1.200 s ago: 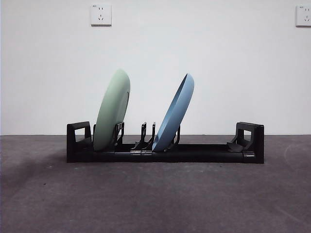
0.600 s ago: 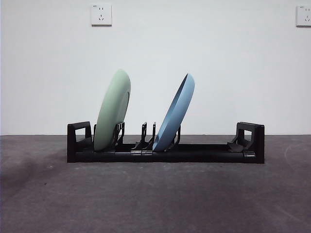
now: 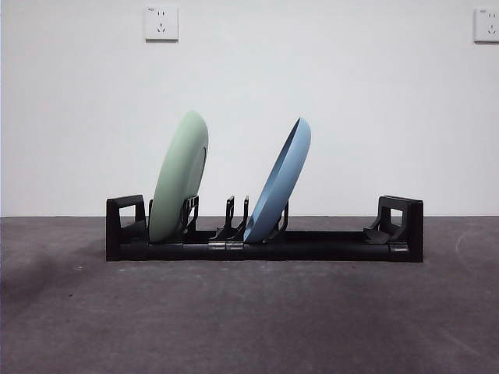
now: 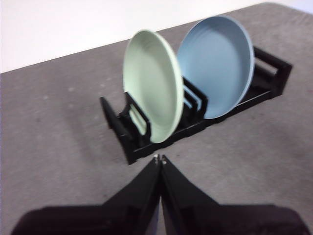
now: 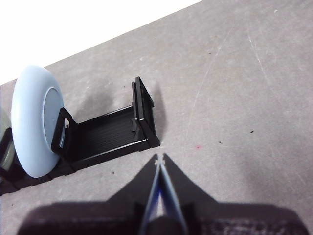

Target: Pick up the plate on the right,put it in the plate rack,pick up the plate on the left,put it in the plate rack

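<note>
The long black plate rack point(image 3: 327, 246) stands across the table in the front view. A pale green plate point(image 3: 178, 178) leans in its left slots and a light blue plate point(image 3: 279, 181) leans near its middle. The left wrist view shows the green plate point(image 4: 152, 93) and the blue plate point(image 4: 220, 63) standing in the rack point(image 4: 124, 134); my left gripper point(image 4: 159, 158) is shut and empty, back from the rack's left end. My right gripper point(image 5: 159, 157) is shut and empty, just off the rack's right end point(image 5: 143, 113), with the blue plate point(image 5: 34, 122) further along.
Grey table point(image 3: 249, 319) stretches in front of the rack. A white wall with two sockets point(image 3: 161, 22) stands behind. Neither arm shows in the front view.
</note>
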You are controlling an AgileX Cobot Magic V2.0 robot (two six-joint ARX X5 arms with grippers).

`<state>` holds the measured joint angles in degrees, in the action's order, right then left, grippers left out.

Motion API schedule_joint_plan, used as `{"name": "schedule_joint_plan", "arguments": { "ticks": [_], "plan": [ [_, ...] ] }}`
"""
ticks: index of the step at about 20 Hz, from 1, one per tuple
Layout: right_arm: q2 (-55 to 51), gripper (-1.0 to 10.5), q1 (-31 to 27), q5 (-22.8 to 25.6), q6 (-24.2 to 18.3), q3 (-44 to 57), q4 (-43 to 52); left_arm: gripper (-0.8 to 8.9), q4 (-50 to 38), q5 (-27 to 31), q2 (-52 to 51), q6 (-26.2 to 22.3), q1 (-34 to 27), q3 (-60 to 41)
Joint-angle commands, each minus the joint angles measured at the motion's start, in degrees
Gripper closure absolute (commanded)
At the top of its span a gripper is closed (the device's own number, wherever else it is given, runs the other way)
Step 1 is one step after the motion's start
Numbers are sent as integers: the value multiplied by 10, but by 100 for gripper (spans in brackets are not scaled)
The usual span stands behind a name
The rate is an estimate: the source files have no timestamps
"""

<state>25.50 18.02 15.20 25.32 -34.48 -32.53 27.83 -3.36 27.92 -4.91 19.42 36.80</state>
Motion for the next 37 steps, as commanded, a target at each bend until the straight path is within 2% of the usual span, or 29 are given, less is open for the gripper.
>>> {"name": "schedule_joint_plan", "arguments": {
  "ticks": [1,3,8,13,36,37],
  "plan": [
    [0,958,0,2,5,4,3,817,-5,3,-43,-13,-28,-28],
    [0,958,0,2,5,4,3,817,-14,4,-92,-1,-61,-77],
    [0,958,0,2,5,4,3,817,-123,3,-230,21,-130,-243],
    [0,958,0,2,5,4,3,817,-156,3,-278,54,-173,-339],
    [0,958,0,2,5,4,4,817,-162,3,-277,62,-176,-361],
    [-5,958,-1,7,-11,4,3,817,-162,3,-277,62,-176,-361]
  ]
}}
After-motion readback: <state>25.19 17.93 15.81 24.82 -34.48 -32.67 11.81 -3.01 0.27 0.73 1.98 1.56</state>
